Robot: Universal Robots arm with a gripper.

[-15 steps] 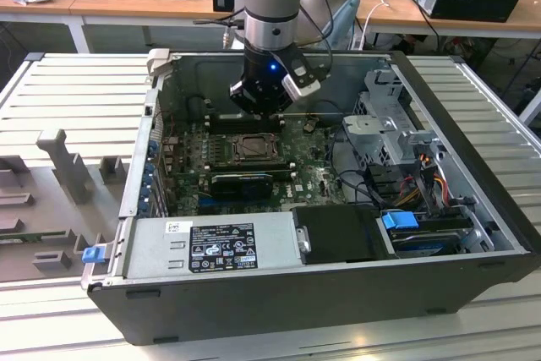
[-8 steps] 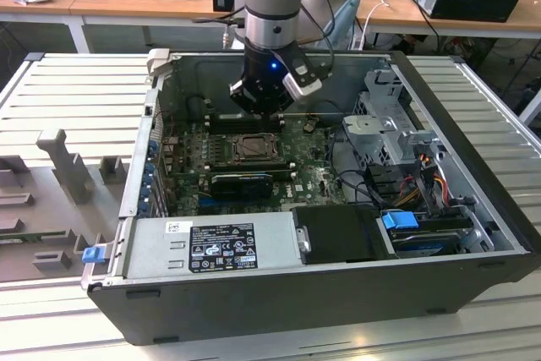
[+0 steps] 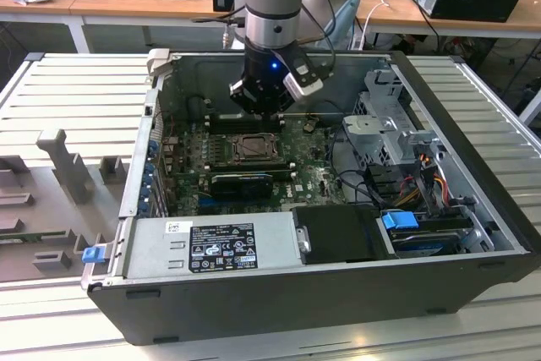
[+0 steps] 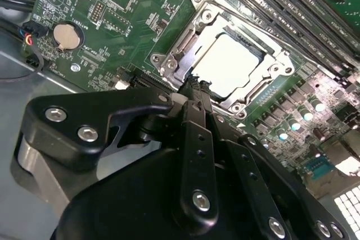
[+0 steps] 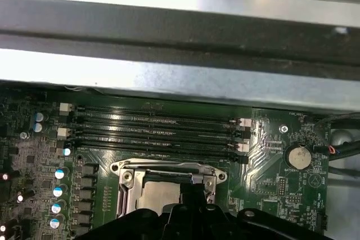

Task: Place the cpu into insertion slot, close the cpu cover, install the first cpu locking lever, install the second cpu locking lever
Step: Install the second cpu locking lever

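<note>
A: What sits nearest in the exterior view?
B: The computer case (image 3: 321,289) front wall, on the ribbed bench (image 3: 68,90). Deeper in, the gripper (image 3: 264,107) hangs over the motherboard (image 3: 317,177), just above the insertion slot (image 3: 254,148).

A: And the second wrist view?
B: The gripper (image 4: 196,85) body is closest; its fingers (image 4: 198,108) are pressed together with nothing between them, tips at the socket's edge. The cpu (image 4: 228,66) lies in the slot, the cpu cover (image 4: 270,77) framing it.

A: The first wrist view?
B: The gripper (image 5: 194,195) again, then the cpu cover (image 5: 166,168), the memory slots (image 5: 157,130), and the case wall beyond.
</note>
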